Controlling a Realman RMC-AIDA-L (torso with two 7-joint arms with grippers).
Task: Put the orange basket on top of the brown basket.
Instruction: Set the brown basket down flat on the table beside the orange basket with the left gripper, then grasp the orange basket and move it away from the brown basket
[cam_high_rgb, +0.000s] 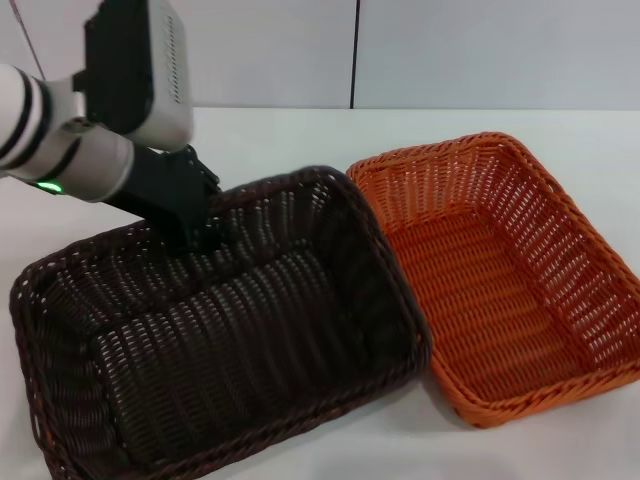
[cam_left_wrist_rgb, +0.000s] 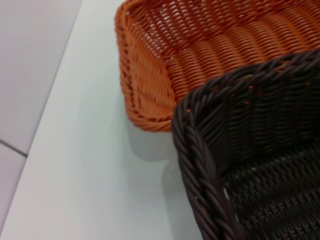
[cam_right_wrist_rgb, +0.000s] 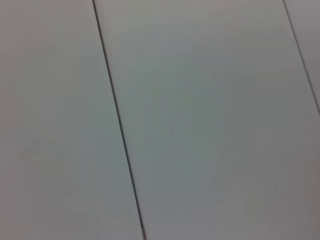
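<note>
The brown basket (cam_high_rgb: 230, 340) lies on the white table at the front left. The orange basket (cam_high_rgb: 500, 290) lies right beside it on the right; its long side touches the brown one's short side, and the brown rim slightly overlaps the orange one. Both are empty. My left gripper (cam_high_rgb: 200, 228) is down at the brown basket's far rim, black against the dark weave. The left wrist view shows a corner of the brown basket (cam_left_wrist_rgb: 260, 130) close up, with the orange basket (cam_left_wrist_rgb: 200, 45) behind it. My right gripper is out of view; its wrist camera shows only wall panels.
The white table (cam_high_rgb: 300, 130) reaches back to a pale panelled wall (cam_high_rgb: 450, 50). Bare tabletop shows behind both baskets and at the front right corner (cam_high_rgb: 560, 440).
</note>
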